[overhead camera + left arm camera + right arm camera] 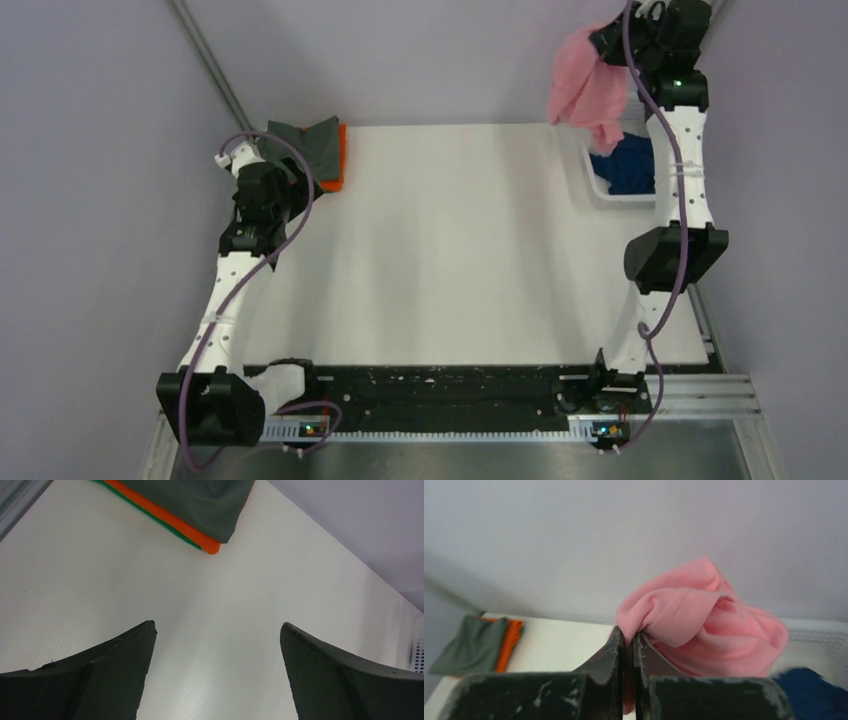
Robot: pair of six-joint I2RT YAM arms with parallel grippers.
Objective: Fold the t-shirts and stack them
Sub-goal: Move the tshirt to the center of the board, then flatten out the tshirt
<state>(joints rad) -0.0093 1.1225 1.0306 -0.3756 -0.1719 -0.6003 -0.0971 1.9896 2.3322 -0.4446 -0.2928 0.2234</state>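
Step in hand, as I'm reading it: pulling the next shirt out of the basket (598,186) for folding.

- Right pincer (628,642) is sitting clamped on a bunched fold of the light pink t-shirt (704,630), jaws nearly touching with only cloth between them. It is holding the shirt up at the far right, above the basket, and the cloth is hanging crumpled with none of it lying on the desk (460,250).
- Left pincer (217,625) is gaping wide and gripping nothing. It is hovering over bare desk at the far left, just near of the stack.
- The stack is sitting at the far-left corner: dark grey t-shirt (305,145) on top, orange t-shirt (340,160) under it, green t-shirt (150,516) showing as a thin edge at the bottom.
- Navy t-shirt (625,165) is lying in the basket, unfolded.

Next move, my judgement: carrying the pink shirt to mid-desk and spreading it flat. It is hanging in a wad, so the left pincer is probably needed on a second edge.

Count: five shirts, one per colour, with three stacked, one held and one in the basket. One basket.
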